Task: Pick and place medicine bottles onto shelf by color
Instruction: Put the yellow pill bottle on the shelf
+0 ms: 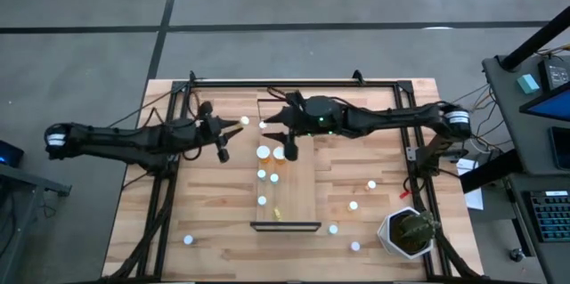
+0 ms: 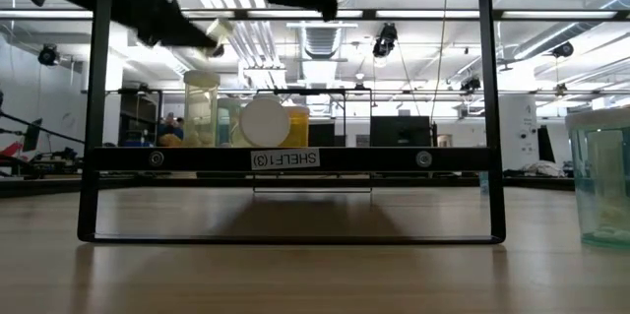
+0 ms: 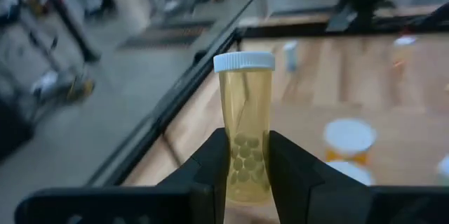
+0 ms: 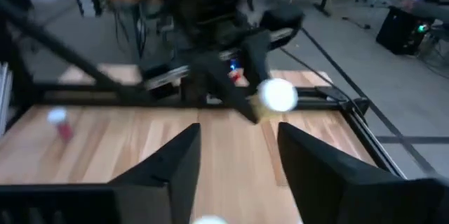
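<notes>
a mirrored label (image 2: 284, 159) reading "shelf (3)" sits on the shelf's rail (image 2: 423, 159)

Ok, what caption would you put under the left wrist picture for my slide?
Left gripper jaws pinching an upright yellowish see-through pill bottle with a white cap, above the wooden table.

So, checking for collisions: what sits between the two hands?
High view: the yellow bottle held by the left hand, then a white bottle cap right by the open right hand.
</notes>
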Action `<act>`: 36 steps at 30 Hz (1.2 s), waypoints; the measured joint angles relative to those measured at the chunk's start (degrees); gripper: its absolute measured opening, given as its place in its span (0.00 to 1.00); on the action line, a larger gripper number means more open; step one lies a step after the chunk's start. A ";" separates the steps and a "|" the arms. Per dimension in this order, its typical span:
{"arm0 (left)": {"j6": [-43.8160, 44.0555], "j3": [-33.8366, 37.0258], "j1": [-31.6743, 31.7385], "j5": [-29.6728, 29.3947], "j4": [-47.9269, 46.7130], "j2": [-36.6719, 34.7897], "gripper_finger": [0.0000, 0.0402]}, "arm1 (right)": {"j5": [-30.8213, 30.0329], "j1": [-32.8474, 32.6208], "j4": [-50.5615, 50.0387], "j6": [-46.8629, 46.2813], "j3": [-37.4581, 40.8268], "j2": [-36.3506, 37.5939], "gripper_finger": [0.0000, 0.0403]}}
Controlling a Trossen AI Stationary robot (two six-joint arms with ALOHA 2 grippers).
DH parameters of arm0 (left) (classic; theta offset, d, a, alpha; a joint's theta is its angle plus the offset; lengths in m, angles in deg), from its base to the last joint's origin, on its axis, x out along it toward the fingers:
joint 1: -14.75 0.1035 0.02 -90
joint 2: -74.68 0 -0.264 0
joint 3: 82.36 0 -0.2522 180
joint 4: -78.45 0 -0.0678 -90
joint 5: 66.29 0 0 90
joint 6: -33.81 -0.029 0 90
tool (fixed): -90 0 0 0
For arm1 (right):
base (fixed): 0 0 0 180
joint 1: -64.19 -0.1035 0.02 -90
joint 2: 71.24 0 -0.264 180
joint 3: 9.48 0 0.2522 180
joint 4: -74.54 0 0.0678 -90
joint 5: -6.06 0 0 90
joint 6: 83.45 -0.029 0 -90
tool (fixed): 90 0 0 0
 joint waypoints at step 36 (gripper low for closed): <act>-6.58 0.09 -4.78 -0.34 17.69 7.94 0.26 | 0.30 0.75 7.41 -1.72 -6.20 -8.38 0.24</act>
